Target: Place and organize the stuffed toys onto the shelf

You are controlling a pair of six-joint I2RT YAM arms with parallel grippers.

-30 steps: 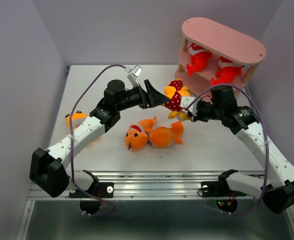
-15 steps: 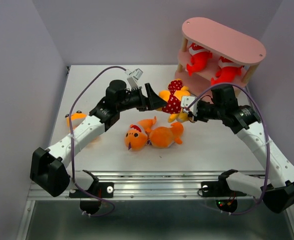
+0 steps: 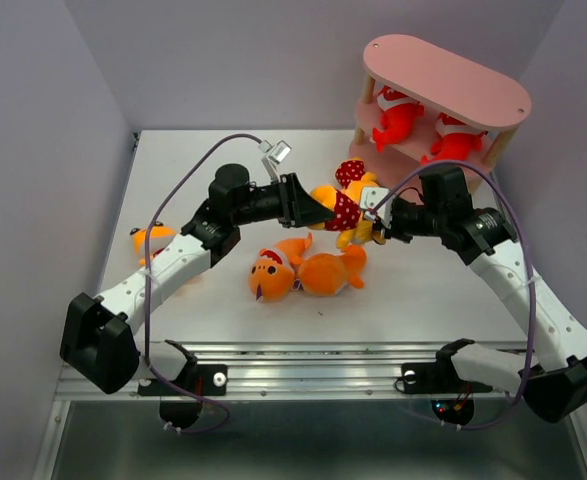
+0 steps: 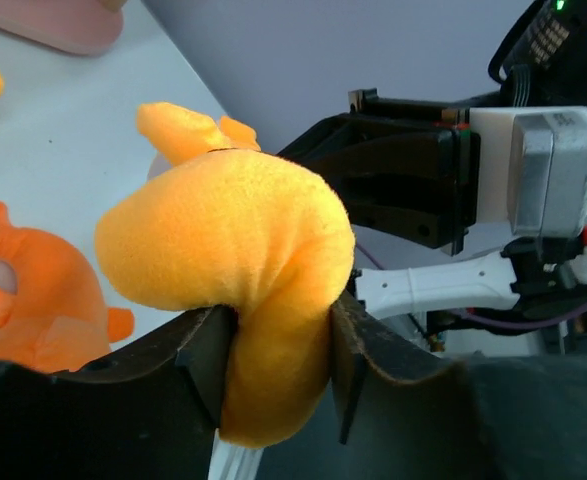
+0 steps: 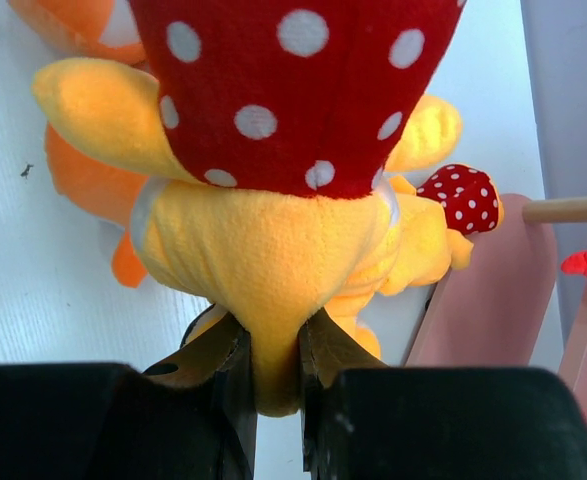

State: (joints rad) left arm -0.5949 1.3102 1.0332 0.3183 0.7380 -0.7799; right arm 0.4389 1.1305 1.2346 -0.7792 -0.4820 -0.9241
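Observation:
A yellow stuffed toy (image 3: 346, 207) in a red white-dotted dress hangs above the table between both arms. My left gripper (image 3: 321, 210) is shut on one yellow-orange limb (image 4: 273, 330) of it. From the other side my right gripper (image 3: 375, 216) is shut on its yellow underside (image 5: 273, 300). Two orange sharks (image 3: 273, 276) (image 3: 331, 272) lie together on the table below. Two red sharks (image 3: 398, 120) (image 3: 453, 146) sit on the middle board of the pink shelf (image 3: 443, 75). Another yellow-orange toy (image 3: 151, 240) lies at the left, partly hidden by my left arm.
The shelf stands at the far right corner, its bottom board (image 5: 483, 290) just beyond the held toy. A red dotted bow (image 5: 459, 195) on more yellow plush shows next to that board. Purple walls close in the table on three sides.
My left gripper closed on a yellow limb of the toy held by the right gripper; before it stood open. The toy shifted slightly left and toward the front.

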